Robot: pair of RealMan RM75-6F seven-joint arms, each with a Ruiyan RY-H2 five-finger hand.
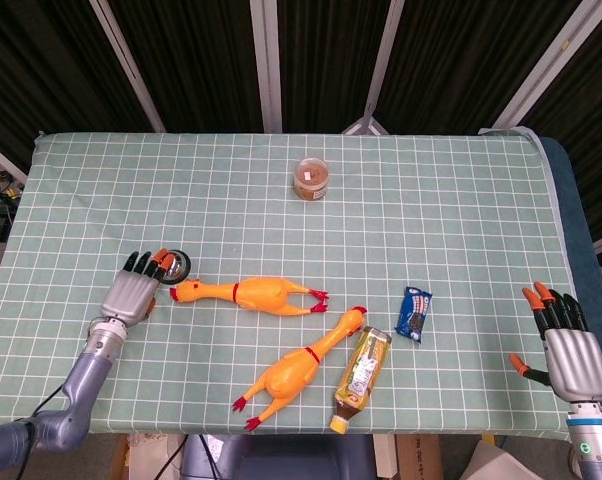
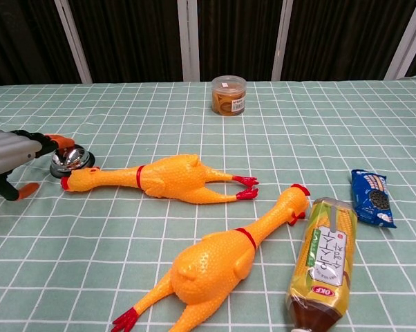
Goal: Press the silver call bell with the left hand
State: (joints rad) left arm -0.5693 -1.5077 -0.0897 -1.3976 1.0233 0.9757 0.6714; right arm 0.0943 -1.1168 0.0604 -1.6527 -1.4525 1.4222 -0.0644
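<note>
Green checked surface [image 1: 451, 180]. My left hand [image 1: 131, 293], empty with fingers spread, has its fingertips [image 2: 61, 142] over the silver call bell [image 2: 72, 158] near the left edge. Risk: the rubber chicken [image 1: 251, 293] has its head against the bell; a sideways push could slide both instead of ringing.

Left hand [image 1: 131, 293] reaches forward, fingers extended; right hand [image 1: 566, 350] rests with fingers spread apart.
</note>
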